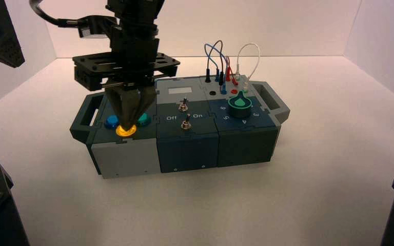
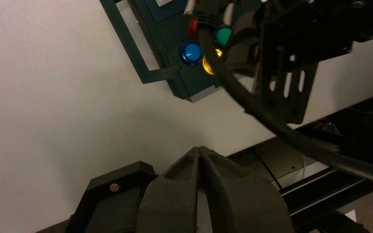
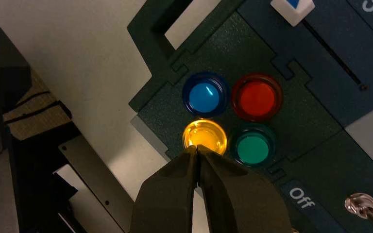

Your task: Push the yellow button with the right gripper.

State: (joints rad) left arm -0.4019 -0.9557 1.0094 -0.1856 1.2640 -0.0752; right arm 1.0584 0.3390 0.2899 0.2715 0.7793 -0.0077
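Observation:
The yellow button [image 3: 205,135] glows amber at the near-left of the box's four-button cluster; it also shows in the high view [image 1: 125,131] and the left wrist view [image 2: 208,65]. My right gripper [image 3: 197,148] is shut, fingers pressed into a point, and its tips rest on the button's near rim. In the high view the right gripper [image 1: 127,127] comes straight down onto the button from above. My left gripper [image 2: 200,148] is shut and empty, held well off the box's left end over the white table.
Blue [image 3: 205,94], red [image 3: 256,97] and green [image 3: 253,148] buttons crowd the yellow one. Two toggle switches [image 1: 184,114] stand mid-box, with a green knob [image 1: 240,102] and looped wires [image 1: 225,61] on the right. The box's left handle [image 1: 84,115] is close by.

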